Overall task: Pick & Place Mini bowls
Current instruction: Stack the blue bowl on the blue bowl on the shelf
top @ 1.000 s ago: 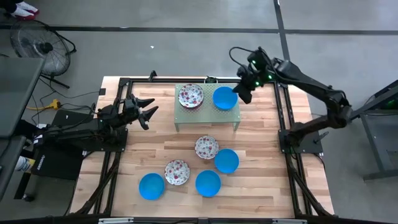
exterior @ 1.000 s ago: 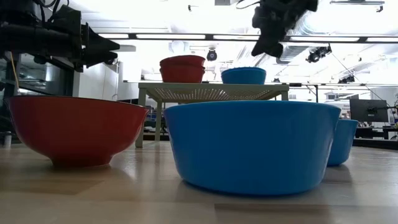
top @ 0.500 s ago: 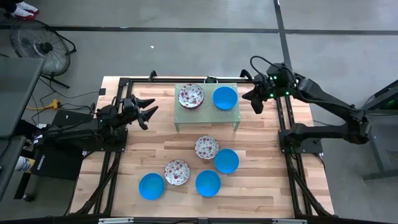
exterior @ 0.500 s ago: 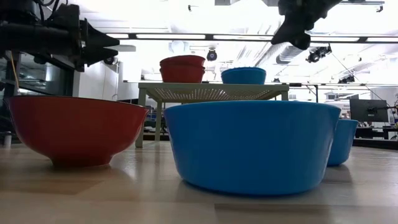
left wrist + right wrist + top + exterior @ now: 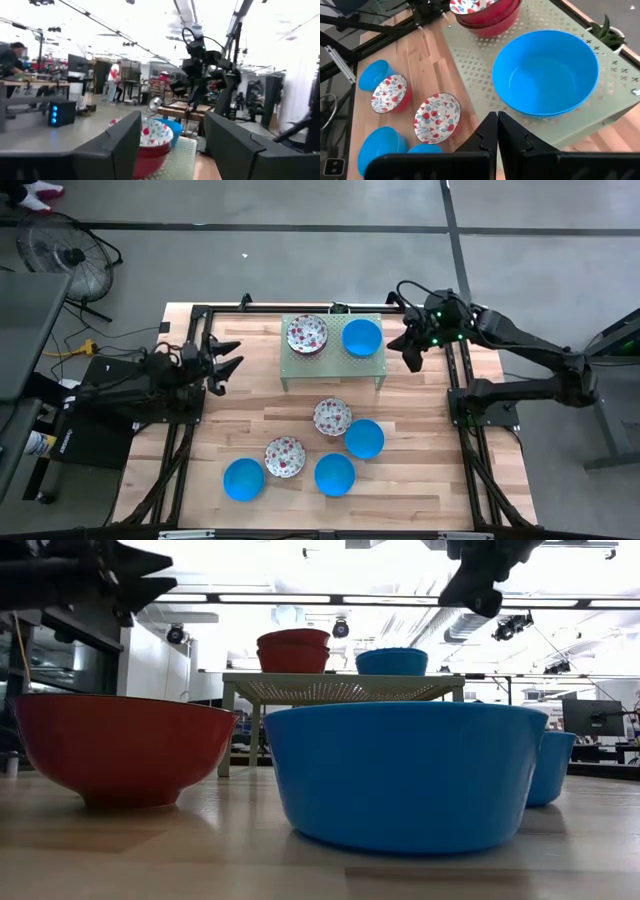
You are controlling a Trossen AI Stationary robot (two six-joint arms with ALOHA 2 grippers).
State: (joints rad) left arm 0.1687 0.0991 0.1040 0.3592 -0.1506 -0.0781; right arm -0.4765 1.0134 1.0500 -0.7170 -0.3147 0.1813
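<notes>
Two stacked floral mini bowls (image 5: pixel 307 334) and one blue mini bowl (image 5: pixel 362 337) stand on the green perforated stand (image 5: pixel 330 365). On the wood in front lie two floral bowls (image 5: pixel 332 417) (image 5: pixel 285 456) and three blue ones (image 5: pixel 365 438) (image 5: pixel 334 474) (image 5: pixel 243 479). My right gripper (image 5: pixel 411 354) hovers shut just off the stand's right end, above table height (image 5: pixel 476 595); its wrist view looks down on the blue bowl (image 5: pixel 545 72). My left gripper (image 5: pixel 227 360) hangs open to the left of the stand, empty, facing the floral stack (image 5: pixel 156 136).
Black frame rails (image 5: pixel 455 395) run along both sides of the table. A small potted plant (image 5: pixel 606 31) sits behind the stand. In the low view a red-sided bowl (image 5: pixel 120 745) and a blue bowl (image 5: pixel 405 775) stand close to the near edge. Bare wood (image 5: pixel 250 410) lies left of the stand.
My right gripper has drawn away from the blue bowl on the stand, moving toward the table's right edge and slightly nearer, then slowed off the stand's end. My left gripper has pulled back a little toward the table's left edge. No bowl has moved.
</notes>
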